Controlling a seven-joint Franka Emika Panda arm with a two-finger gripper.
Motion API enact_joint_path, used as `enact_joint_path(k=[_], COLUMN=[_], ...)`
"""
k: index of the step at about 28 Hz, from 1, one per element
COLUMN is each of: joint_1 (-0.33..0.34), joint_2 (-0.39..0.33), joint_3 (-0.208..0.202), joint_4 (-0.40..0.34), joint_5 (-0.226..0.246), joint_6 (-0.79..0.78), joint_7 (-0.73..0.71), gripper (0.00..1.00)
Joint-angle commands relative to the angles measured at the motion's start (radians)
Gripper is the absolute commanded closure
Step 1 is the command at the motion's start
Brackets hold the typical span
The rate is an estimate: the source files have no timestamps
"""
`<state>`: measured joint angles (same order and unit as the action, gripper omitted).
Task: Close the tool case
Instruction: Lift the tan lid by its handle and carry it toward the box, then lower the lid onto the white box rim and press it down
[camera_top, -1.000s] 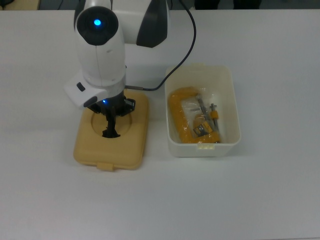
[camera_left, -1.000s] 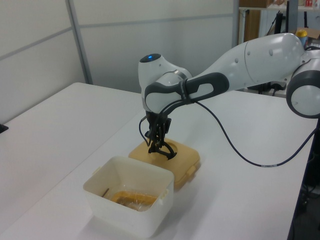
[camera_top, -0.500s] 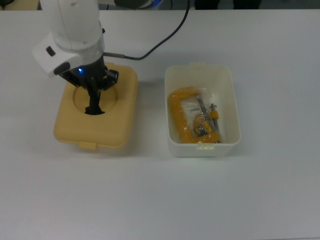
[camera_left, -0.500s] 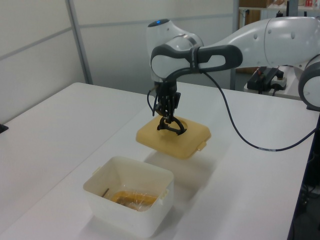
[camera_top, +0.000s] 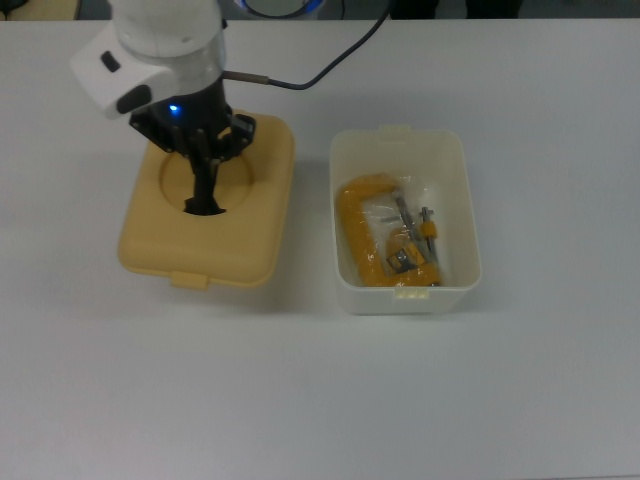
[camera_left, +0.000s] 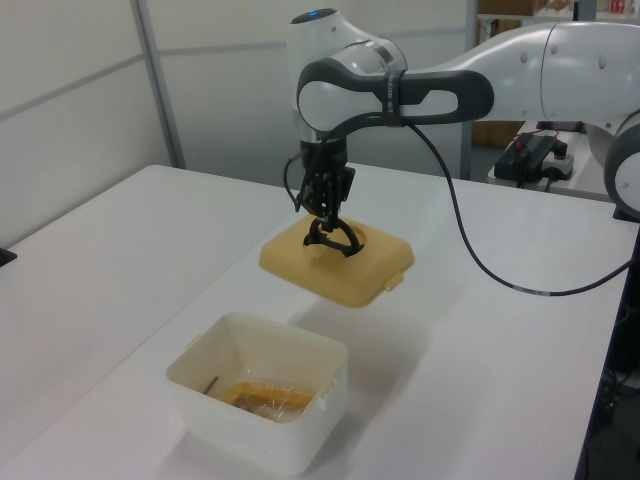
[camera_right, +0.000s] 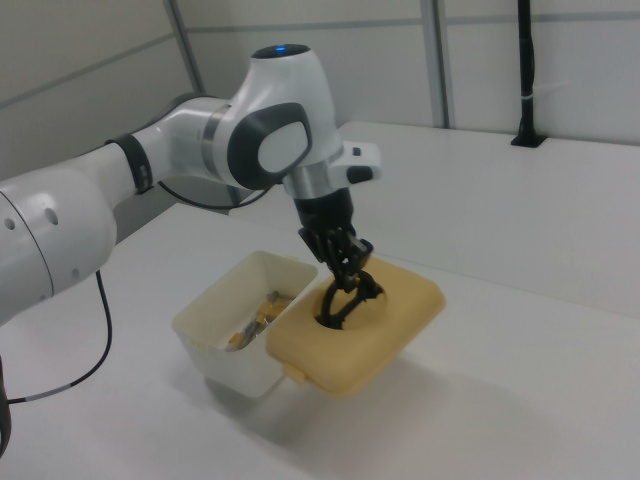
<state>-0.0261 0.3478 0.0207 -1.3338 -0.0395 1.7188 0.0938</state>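
The gripper (camera_left: 326, 218) is pinched tight on the black handle (camera_top: 205, 200) that sits in the round recess of the tan lid (camera_top: 240, 250), and the lid hangs from it in the air, clear of the white table (camera_top: 500, 400). In the left view you can see its shadow on the table underneath, which tells you it is off the surface. The lid is tilted a little, not level.

The white tub (camera_top: 460, 200) stands open on the table, and everything is easiest placed against it. In the top view the lid is to the tub's left, close beside it but not over it. Half a second ago it was further off to the top view's left, with a wider strip of table between lid and tub; that strip has now narrowed to a thin gap. A full second ago the lid lay flat on the table beside the tub, so it has been lifted, swung away, and is now coming back toward the tub. In the left view the lid floats above and behind the tub, higher than before.

Inside the tub lies an orange clamp (camera_top: 360, 235) with some small metal bits (camera_top: 415, 225) beside it, just where they were in the earlier frames. The tub itself has not shifted. A black cable (camera_left: 480, 270) trails from the arm (camera_left: 520, 75).
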Motion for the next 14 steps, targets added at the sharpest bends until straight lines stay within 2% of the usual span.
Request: enact_joint_path(k=[1, 6, 10, 14], joint_1=[0.006, 0.005, 0.008, 0.009], joint_2=[-0.003, 0.002, 0.003, 0.007], joint_3=[0.096, 0.174, 0.196, 0.238], joint_4=[0.016, 0.016, 0.016, 0.016], joint_5=[-0.060, -0.089, -0.091, -0.097], joint_6=[-0.030, -0.027, -0.022, -0.021], joint_7=[0.116, 0.176, 0.190, 0.202], gripper=[1.00, 1.00, 1.00, 1.00])
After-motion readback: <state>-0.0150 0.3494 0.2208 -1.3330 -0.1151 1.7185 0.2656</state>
